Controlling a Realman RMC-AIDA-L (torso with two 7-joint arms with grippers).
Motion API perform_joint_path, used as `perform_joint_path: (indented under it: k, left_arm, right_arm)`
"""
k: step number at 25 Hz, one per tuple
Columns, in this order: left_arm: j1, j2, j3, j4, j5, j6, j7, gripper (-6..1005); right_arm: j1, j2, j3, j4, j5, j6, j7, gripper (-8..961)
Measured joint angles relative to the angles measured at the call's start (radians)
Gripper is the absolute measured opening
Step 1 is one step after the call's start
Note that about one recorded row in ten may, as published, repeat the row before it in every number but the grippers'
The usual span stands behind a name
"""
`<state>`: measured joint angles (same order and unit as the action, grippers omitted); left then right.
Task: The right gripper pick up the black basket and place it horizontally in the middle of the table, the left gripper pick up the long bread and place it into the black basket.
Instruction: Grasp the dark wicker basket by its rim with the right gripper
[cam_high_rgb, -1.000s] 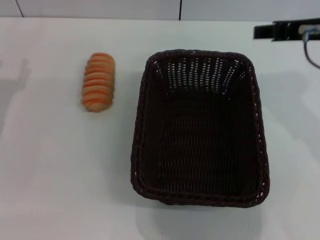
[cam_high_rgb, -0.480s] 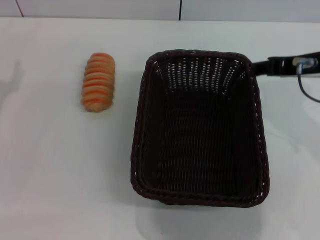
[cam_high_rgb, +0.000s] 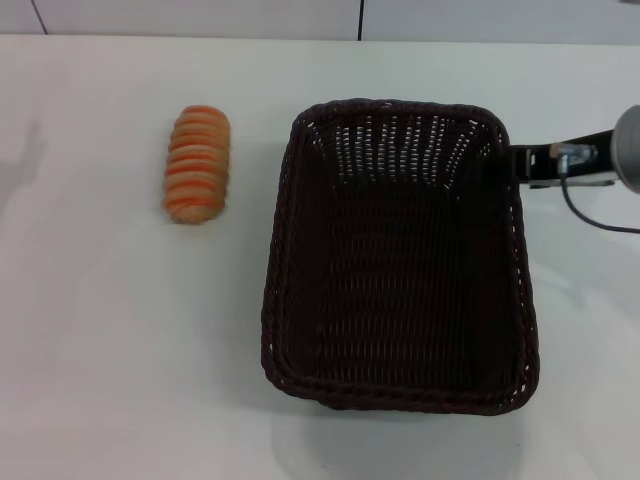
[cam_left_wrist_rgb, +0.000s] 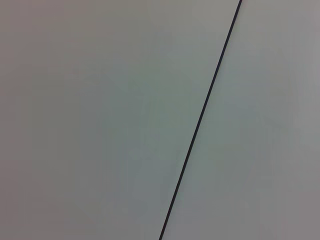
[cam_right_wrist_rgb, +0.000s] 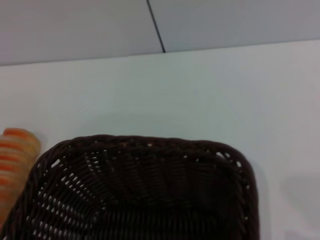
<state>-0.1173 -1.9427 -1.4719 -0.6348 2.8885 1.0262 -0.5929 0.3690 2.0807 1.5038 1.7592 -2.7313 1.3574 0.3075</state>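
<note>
The black basket stands lengthwise on the white table, right of centre, and is empty. The long bread lies on the table to its left, apart from it. My right gripper reaches in from the right edge of the head view, and its black tip is at the basket's right rim near the far corner. The right wrist view shows the basket's far end close below and the bread at the edge. My left gripper is out of view.
A grey wall with a dark vertical seam runs behind the table's far edge. The left wrist view shows only a plain wall panel with the dark seam. A dark cable hangs from my right arm.
My right gripper has come down from the far right corner of the head view and moved left to the basket's right rim. The basket and the bread have not moved.
</note>
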Motion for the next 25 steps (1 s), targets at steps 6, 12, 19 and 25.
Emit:
perform_joint_path:
  k: [6,12,19,25]
  left_arm:
    - [-0.005,0.002,-0.003,0.0,0.0,0.0,0.001,728]
    - [-0.012,0.004,-0.011,0.005,0.0,0.0,0.001,727]
    - [-0.018,0.004,-0.011,0.009,0.0,0.0,0.001,725]
    - [-0.018,0.002,-0.011,0.009,0.0,0.002,0.001,724]
  right_arm:
    - [0.012,0.0,-0.001,-0.05,0.016,-0.021,-0.001,604]
    - [0.016,0.0,-0.002,-0.066,0.016,-0.037,-0.001,600]
    - [0.036,-0.001,-0.007,-0.115,0.016,-0.041,-0.001,595]
    - [0.038,-0.001,-0.011,-0.124,0.016,-0.042,-0.001,591]
